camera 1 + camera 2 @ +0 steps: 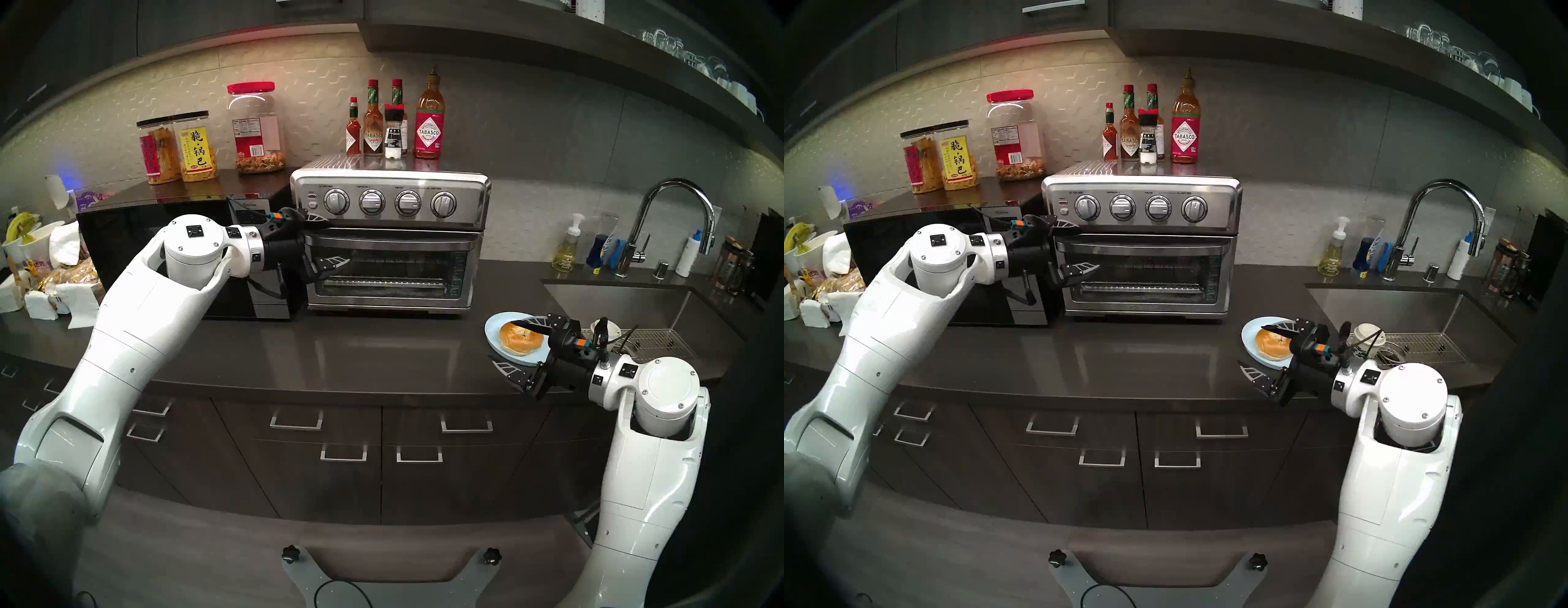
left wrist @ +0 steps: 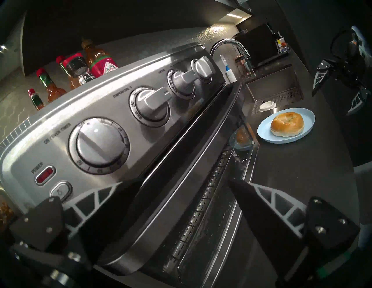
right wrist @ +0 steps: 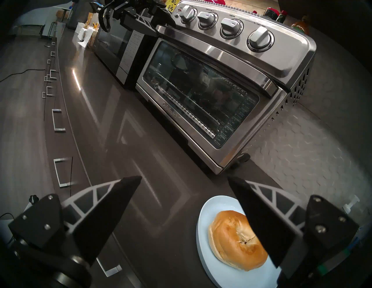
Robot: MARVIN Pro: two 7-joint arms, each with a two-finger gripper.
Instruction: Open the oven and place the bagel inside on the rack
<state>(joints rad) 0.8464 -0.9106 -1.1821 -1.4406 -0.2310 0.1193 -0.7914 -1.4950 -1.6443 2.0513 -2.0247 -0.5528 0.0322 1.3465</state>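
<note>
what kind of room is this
Most likely a shared office or break-room kitchen. A steel toaster oven sits on a dark countertop beside a black microwave, with a sink and faucet to the side and snack jars along the wall.

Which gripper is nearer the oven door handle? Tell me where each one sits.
Left. The left gripper is open, its fingers straddling the oven door handle at its left end. The right gripper is open by the bagel, well clear of the handle.

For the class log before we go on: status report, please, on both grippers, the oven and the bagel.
Left gripper open, straddling oven door handle; door shut. Right gripper open, empty, over bagel on blue plate. Nothing in the way.
</note>
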